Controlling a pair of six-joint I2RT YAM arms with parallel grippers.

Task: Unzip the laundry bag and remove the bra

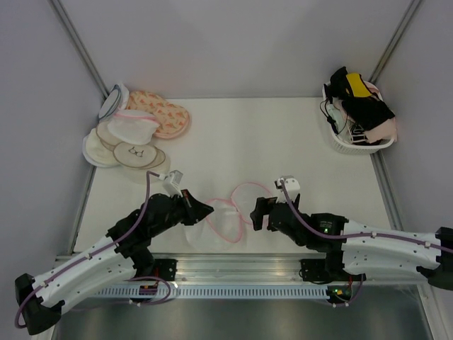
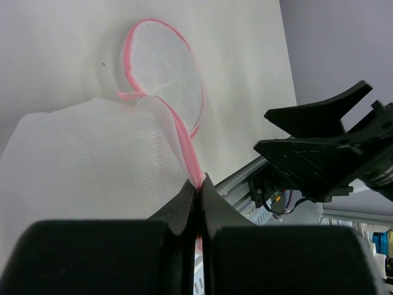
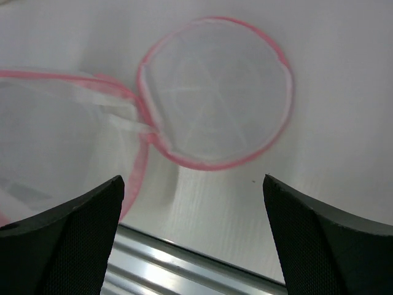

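Two arms meet over the near part of the counter (image 1: 283,142), and between them we see the laundry bag (image 1: 212,227), a white mesh pouch lying flat near the front edge. Its round lid (image 1: 251,197) is flipped open and lies on the counter just beside the body, joined to it at one spot on the rim. The left end effector (image 1: 209,207) is closed tight on the pink zipper trim (image 2: 187,150); in its wrist view we see the trim running straight into the pinched fingertips (image 2: 187,200), with the mesh body spread out to one side. The right end effector (image 1: 256,212) hangs wide open and holds nothing, hovering just beside the lid, which fills the gap between its fingers (image 3: 80,221) in its own wrist view. At the far left we see a heap of pouches, among them a peach floral pouch (image 1: 164,113) and a cream disc (image 1: 134,151) with a bra drawing. At the far right stands a white basket (image 1: 341,140) piled with garments.
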